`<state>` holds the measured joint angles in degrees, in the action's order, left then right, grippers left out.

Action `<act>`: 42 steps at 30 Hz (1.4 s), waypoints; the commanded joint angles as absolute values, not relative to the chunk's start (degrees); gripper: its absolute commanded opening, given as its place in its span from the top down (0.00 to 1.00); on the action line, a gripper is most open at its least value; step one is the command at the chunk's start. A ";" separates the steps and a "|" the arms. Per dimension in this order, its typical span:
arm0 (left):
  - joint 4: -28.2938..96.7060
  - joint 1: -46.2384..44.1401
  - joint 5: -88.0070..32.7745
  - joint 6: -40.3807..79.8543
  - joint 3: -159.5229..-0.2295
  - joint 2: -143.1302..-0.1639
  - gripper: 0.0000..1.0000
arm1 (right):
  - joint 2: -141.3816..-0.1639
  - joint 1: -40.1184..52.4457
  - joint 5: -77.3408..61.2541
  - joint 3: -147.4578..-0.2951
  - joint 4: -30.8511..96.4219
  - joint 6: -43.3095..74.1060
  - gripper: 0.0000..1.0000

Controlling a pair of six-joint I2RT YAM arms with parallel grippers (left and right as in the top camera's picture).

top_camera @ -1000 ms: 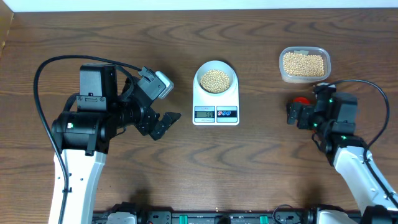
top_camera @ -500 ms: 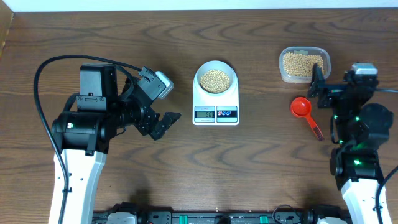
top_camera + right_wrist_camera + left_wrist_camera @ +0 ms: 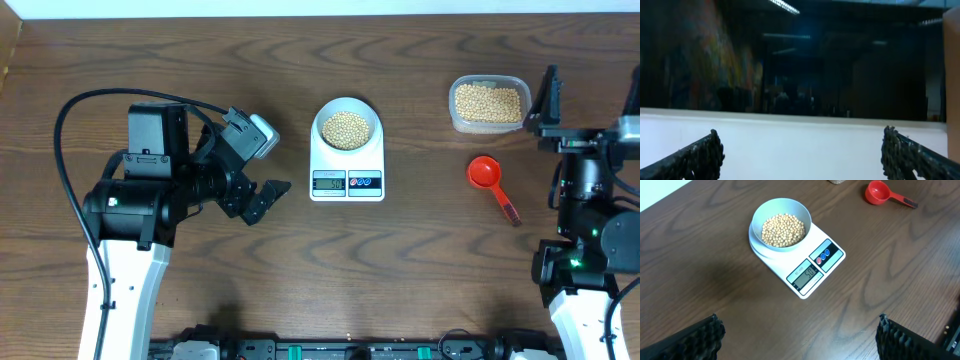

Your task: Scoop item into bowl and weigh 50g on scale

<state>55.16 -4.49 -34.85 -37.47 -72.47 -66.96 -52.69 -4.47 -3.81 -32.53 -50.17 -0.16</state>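
Observation:
The pale bowl (image 3: 347,127) of tan beans (image 3: 347,127) stands on the white scale (image 3: 347,180) at the table's middle. In the left wrist view the bowl (image 3: 781,227) sits on the scale (image 3: 817,272), whose display reads about 50. My left gripper (image 3: 268,198) is open and empty, left of the scale; its fingertips frame bare wood (image 3: 797,337). My right gripper (image 3: 548,95) is open and empty, raised at the far right; its wrist view (image 3: 800,155) shows only a white wall and dark room.
A clear plastic tub (image 3: 488,103) of beans stands at the back right. A red scoop (image 3: 490,180) lies on the table right of the scale, also in the left wrist view (image 3: 880,192). A black cable loops at the left.
My right arm has swung up and away from the red scoop, which now lies uncovered on the table. The left arm, bowl and scale have not moved.

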 commanded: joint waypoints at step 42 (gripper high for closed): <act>55.22 -4.14 -36.01 -37.21 -74.11 -66.65 0.01 | -53.15 -4.08 -10.83 -35.70 -8.21 -3.55 0.01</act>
<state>55.13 -4.49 -34.85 -37.47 -72.47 -66.96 -53.25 -4.47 -7.53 -35.05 -9.89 -2.17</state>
